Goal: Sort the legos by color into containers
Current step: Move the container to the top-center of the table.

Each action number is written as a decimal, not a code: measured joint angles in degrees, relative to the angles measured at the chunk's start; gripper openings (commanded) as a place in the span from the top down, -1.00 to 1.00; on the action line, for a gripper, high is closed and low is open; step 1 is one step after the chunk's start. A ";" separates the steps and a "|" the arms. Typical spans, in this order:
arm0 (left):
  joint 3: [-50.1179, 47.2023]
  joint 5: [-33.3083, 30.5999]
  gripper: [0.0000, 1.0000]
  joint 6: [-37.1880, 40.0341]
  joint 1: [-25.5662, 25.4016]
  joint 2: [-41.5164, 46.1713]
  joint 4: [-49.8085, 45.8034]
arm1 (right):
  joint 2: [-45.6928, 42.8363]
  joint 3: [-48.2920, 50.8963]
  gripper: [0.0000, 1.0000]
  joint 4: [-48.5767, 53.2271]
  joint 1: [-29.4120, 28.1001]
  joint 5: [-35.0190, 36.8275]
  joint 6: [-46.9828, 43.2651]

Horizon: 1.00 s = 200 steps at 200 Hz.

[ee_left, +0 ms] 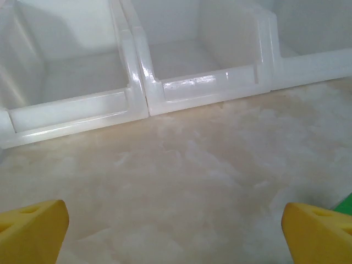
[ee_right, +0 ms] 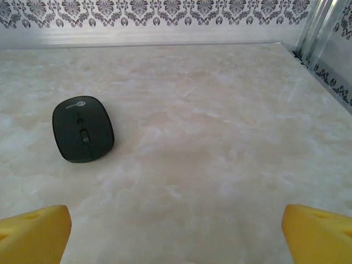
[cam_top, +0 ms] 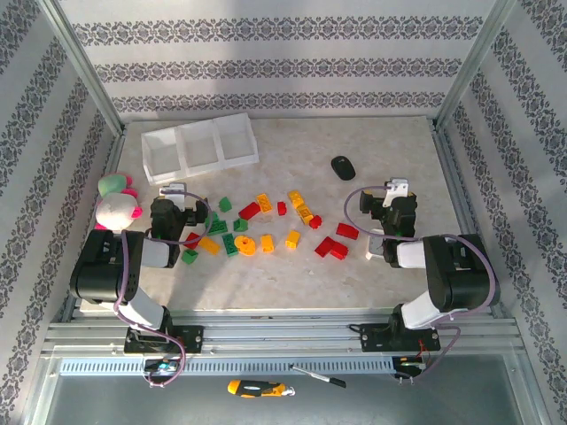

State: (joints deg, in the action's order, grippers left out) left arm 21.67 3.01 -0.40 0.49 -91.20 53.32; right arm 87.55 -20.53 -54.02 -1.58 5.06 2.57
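Many legos (cam_top: 250,211) lie right of left claw (cam_top: 174,190).

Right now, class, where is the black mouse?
In the top view, the black mouse lies on the table's right half, right of the white tray and beyond the scattered legos.

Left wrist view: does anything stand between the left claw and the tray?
Nothing visible does. Bare table lies between the open left claw and the front wall of the tray. A green sliver at the frame's right edge sits off to the side, not in that path.
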 measured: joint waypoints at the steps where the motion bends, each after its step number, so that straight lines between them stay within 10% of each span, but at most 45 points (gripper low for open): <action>1: 0.00 0.00 -0.99 0.00 0.00 0.00 0.00 | 0.00 0.00 -0.96 0.00 0.00 0.00 0.00; 200: -1.77 -1.79 -0.99 -0.02 0.00 1.90 0.15 | -1.16 0.15 -0.97 0.37 0.00 0.00 0.02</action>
State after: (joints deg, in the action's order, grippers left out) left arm 19.90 1.21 -0.43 0.49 -89.30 53.47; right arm 86.39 -20.38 -53.65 -1.58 5.06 2.59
